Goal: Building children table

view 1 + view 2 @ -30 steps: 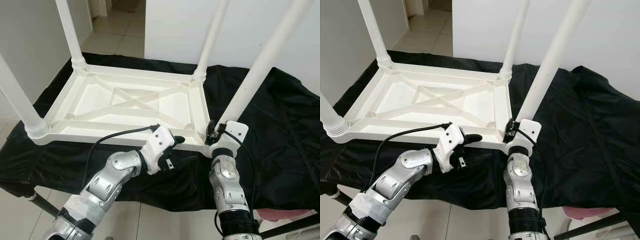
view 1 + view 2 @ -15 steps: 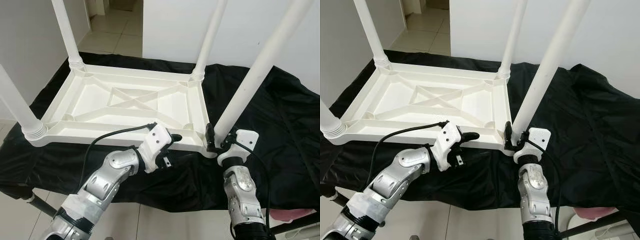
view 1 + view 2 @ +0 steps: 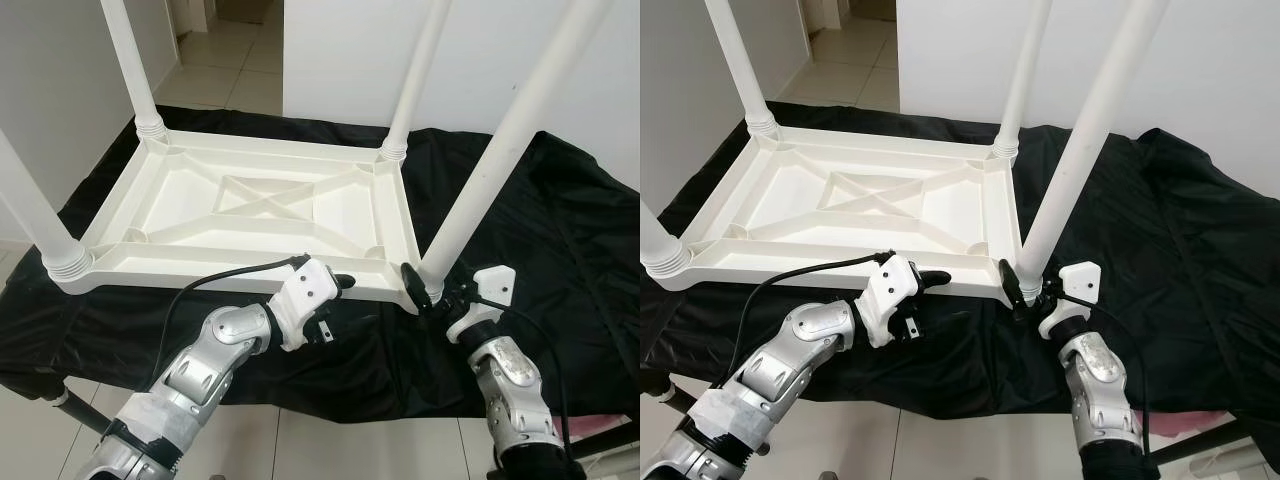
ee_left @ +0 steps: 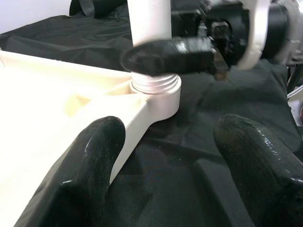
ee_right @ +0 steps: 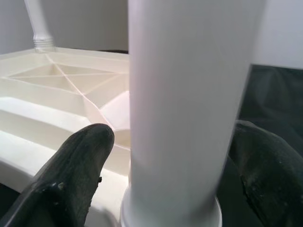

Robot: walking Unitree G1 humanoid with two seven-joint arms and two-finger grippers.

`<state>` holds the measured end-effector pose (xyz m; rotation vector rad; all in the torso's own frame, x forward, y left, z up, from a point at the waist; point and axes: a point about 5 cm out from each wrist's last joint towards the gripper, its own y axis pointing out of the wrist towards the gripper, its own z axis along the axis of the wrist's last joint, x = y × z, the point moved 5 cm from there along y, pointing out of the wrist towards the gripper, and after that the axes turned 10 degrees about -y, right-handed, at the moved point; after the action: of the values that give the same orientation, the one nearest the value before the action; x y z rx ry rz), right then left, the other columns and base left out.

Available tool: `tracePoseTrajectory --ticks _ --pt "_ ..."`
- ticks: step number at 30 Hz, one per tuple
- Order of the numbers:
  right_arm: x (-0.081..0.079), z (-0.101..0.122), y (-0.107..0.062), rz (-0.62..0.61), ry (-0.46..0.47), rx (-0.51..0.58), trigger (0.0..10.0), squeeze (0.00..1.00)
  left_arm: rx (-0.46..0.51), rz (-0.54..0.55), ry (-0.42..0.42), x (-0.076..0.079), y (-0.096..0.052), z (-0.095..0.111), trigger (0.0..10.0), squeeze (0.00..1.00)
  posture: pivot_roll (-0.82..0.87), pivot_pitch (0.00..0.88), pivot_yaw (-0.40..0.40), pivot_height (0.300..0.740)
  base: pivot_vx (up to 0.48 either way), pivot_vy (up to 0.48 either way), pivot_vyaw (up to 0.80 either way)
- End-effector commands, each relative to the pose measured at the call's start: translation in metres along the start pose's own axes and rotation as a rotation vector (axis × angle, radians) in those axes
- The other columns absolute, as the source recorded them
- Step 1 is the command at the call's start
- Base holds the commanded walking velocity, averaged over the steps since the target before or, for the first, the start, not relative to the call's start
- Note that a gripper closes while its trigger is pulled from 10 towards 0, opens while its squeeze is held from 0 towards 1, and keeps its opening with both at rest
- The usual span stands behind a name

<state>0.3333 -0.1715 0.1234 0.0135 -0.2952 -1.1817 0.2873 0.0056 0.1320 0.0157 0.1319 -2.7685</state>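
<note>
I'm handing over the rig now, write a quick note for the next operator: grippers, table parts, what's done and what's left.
Right gripper: fingers either side of the near right leg at its base, open, not clamped.
Left gripper: open, at the near edge of the upturned tabletop, holding nothing.
Tabletop lies on the black cloth.
Done: all four legs stand in their sockets.
Left: check the near right leg is tight, then probably turn the table over.

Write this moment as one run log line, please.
right gripper: fingers around near-right leg base, contact unclear | left gripper: open, beside tabletop rim | tabletop: upside down on black cloth
</note>
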Motion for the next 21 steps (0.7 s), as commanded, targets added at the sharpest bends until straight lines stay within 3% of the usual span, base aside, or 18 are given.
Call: tracePoseTrajectory --ticks 1,2,4,5,8,9,10,21 --pt "0.000 0.000 0.003 0.041 -0.010 0.000 10.0 0.00 -0.022 -0.049 0.010 0.004 0.001 -0.002 10.0 0.00 -0.01 0.000 -0.043 0.740 0.000 0.000 0.00" --pt "0.002 0.001 0.009 0.063 -0.011 0.008 7.8 0.00 -0.018 -0.050 0.014 0.003 0.002 -0.001 10.0 0.00 -0.01 0.000 -0.044 0.740 0.000 0.000 0.00" --pt "0.004 0.002 0.011 0.062 -0.023 0.008 7.3 0.00 -0.016 -0.050 0.016 0.003 0.003 0.000 10.0 0.00 0.00 0.000 -0.046 0.740 0.000 0.000 0.00" --pt "0.005 0.001 0.015 0.071 -0.032 0.006 5.0 0.00 -0.012 -0.052 0.021 0.004 0.004 0.000 10.0 0.00 0.00 0.000 -0.049 0.740 0.000 0.000 0.00" --pt "0.003 -0.001 0.016 0.084 -0.033 0.001 5.0 0.00 -0.010 -0.054 0.021 0.006 0.005 -0.001 10.0 0.00 0.00 0.000 -0.049 0.740 0.000 0.000 0.00" --pt "0.002 -0.002 0.016 0.091 -0.029 -0.001 1.7 0.00 -0.009 -0.055 0.022 0.007 0.006 -0.001 10.0 0.00 0.00 0.000 -0.051 0.740 0.000 0.000 0.00" --pt "0.001 -0.004 0.016 0.099 -0.024 -0.003 0.0 0.00 -0.008 -0.056 0.021 0.008 0.006 -0.001 10.0 0.00 0.00 0.000 -0.052 0.740 0.000 0.000 0.00" --pt "0.001 -0.013 0.012 0.118 0.006 -0.029 0.0 0.00 -0.008 -0.055 0.019 0.008 0.005 -0.001 10.0 0.00 0.01 0.000 -0.051 0.740 0.000 0.000 0.00"
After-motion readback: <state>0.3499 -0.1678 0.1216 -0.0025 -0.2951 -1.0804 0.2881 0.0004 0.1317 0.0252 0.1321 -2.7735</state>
